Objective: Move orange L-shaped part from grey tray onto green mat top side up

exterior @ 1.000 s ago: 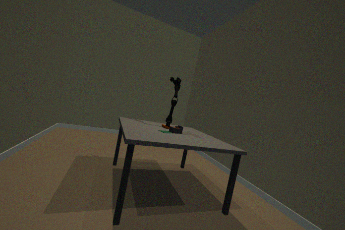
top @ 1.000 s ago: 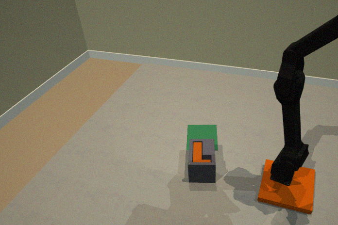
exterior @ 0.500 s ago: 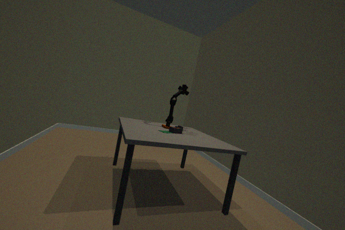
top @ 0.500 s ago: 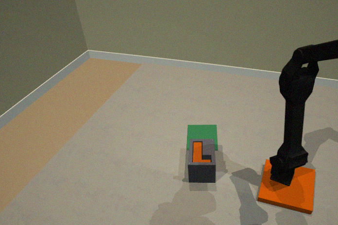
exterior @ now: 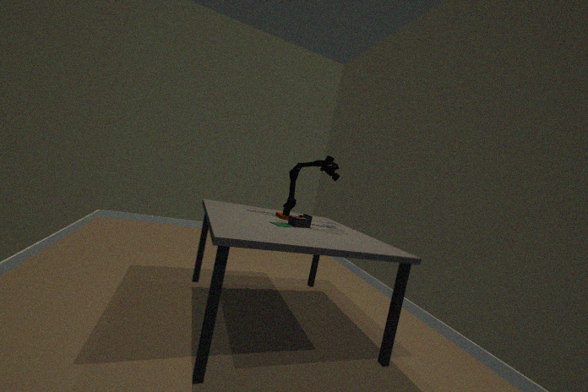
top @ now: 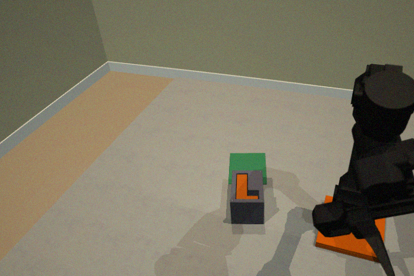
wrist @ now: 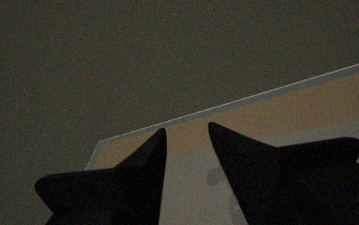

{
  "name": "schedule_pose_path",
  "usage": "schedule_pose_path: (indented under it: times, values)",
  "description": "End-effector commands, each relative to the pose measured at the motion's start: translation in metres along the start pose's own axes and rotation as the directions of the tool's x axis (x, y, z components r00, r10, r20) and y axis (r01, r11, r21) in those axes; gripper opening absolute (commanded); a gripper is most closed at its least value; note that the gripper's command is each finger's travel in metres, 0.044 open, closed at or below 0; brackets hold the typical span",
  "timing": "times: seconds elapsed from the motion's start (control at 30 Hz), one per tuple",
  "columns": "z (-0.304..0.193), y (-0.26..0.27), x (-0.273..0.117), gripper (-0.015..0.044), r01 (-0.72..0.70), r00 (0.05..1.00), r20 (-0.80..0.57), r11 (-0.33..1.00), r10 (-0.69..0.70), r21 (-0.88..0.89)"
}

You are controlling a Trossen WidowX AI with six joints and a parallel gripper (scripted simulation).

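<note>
The orange L-shaped part (top: 241,187) lies in its pocket in the grey tray (top: 256,180) (exterior: 300,223), looking level with the top face. Its long leg points to the mat side and its short foot lies at the opposite end, beside a dark gap. The green mat (top: 247,160) (exterior: 280,224) lies flat against the tray's far side in the top view. My gripper (wrist: 186,130) is partly open, with nothing between its fingertips in the wrist view. It is high above the table, away from the tray.
The arm (top: 383,169) (exterior: 291,184) rises from an orange base plate (top: 344,244) beside the tray and fills the right of the top view. The tray and mat stand on a pale table (top: 168,182) (exterior: 258,236). Walls surround the table at a distance.
</note>
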State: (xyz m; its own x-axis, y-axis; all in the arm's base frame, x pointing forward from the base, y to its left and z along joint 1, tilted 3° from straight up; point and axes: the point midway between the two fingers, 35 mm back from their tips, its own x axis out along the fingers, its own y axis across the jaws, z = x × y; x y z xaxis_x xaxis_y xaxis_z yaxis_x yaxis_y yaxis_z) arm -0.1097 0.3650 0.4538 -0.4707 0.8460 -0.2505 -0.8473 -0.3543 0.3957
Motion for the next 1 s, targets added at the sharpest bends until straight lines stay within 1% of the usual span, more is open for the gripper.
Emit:
schedule_pose_path:
  times: [0.0,0.03,0.17,0.3,0.43,0.57,0.73,0.83,0.97]
  values:
    - [-0.017,-0.075,-0.005,0.018,0.202,0.978,-0.067,0.978,-0.198,0.059]
    - [-0.019,-0.088,-0.009,0.018,0.237,0.97,-0.071,0.971,-0.233,0.041]
    - [-0.044,-0.167,-0.035,0.018,0.447,0.888,-0.171,0.889,-0.427,0.1]
    - [-0.078,-0.237,-0.077,0.018,0.63,0.765,-0.298,0.76,-0.571,0.16]
    - [-0.121,-0.29,-0.132,0.018,0.781,0.612,-0.444,0.59,-0.655,0.206]
    - [-0.166,-0.321,-0.188,0.018,0.873,0.478,-0.589,0.429,-0.652,0.234]
    - [-0.227,-0.333,-0.26,0.018,0.937,0.348,-0.758,0.228,-0.551,0.264]
    - [-0.26,-0.326,-0.295,0.018,0.951,0.308,-0.834,0.126,-0.457,0.282]
    - [-0.268,-0.323,-0.303,0.018,0.952,0.303,-0.849,0.104,-0.432,0.287]
